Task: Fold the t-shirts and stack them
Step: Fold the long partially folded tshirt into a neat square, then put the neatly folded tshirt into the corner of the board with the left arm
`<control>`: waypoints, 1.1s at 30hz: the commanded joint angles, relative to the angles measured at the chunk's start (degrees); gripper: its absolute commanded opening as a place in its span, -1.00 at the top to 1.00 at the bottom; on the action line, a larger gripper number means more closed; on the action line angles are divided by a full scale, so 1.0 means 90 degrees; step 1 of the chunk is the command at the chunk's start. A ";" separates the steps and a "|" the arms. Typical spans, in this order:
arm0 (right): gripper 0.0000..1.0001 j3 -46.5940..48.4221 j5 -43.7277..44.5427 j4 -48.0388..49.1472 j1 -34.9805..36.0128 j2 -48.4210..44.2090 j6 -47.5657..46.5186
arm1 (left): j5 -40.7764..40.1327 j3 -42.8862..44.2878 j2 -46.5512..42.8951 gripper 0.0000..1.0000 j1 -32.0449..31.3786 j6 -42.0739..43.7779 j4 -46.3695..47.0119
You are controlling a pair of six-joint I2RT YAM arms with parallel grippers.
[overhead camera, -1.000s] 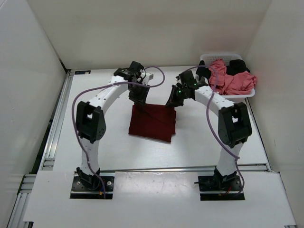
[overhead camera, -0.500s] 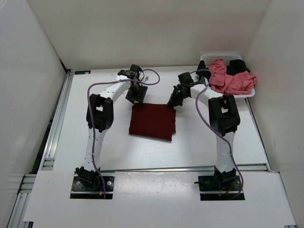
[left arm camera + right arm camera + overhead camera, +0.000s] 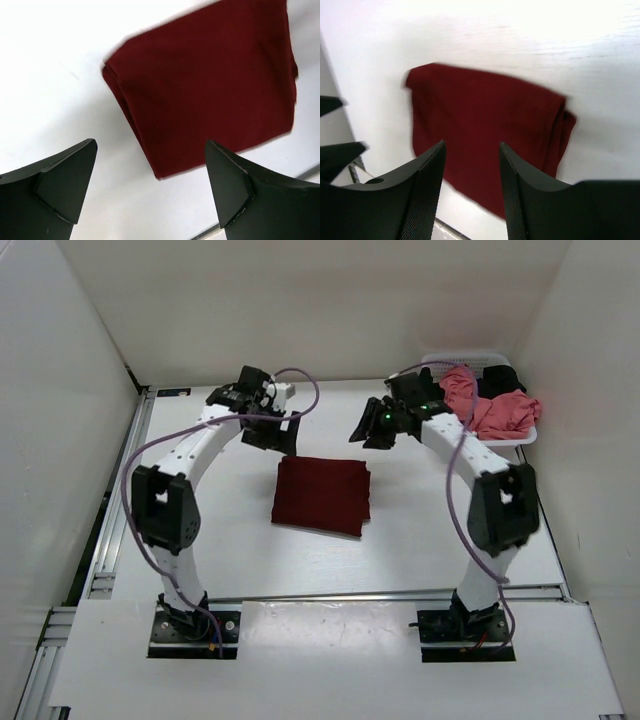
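Observation:
The dark maroon t-shirt (image 3: 322,495) lies folded into a flat rectangle in the middle of the table, with nothing holding it. My left gripper (image 3: 281,434) hovers just beyond its far left corner, jaws wide open and empty; in the left wrist view the maroon t-shirt (image 3: 205,80) shows past the open left gripper (image 3: 150,145). My right gripper (image 3: 366,432) hangs above the far right corner, open and empty. The right wrist view shows the maroon t-shirt (image 3: 485,110) below the right gripper (image 3: 471,145). The salmon pink t-shirt (image 3: 492,412) and the black t-shirt (image 3: 499,381) lie crumpled in the basket.
A white perforated basket (image 3: 470,359) stands at the back right corner, close behind the right arm. White walls close in the table on three sides. A metal rail (image 3: 115,510) runs along the left edge.
Both grippers opened and let go of the maroon t-shirt's far edge, then rose and drew back toward the far side. The shirt now lies flat and folded.

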 commanded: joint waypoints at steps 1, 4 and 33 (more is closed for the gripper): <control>-0.02 -0.0848 0.0355 -0.0303 -0.0023 -0.1064 -0.0254 | 0.0529 -0.1081 -0.0318 -1.00 0.0026 0.0001 0.0000; -0.02 -0.1320 0.0415 -0.0458 -0.0023 -0.1660 -0.0332 | 0.0461 -0.1465 -0.0318 -1.00 0.0026 0.0001 0.0000; -0.02 -0.2288 0.1889 -0.1133 -0.0023 -0.3771 -0.0654 | -0.0700 -0.0002 0.1411 0.79 0.1070 0.0001 -0.0489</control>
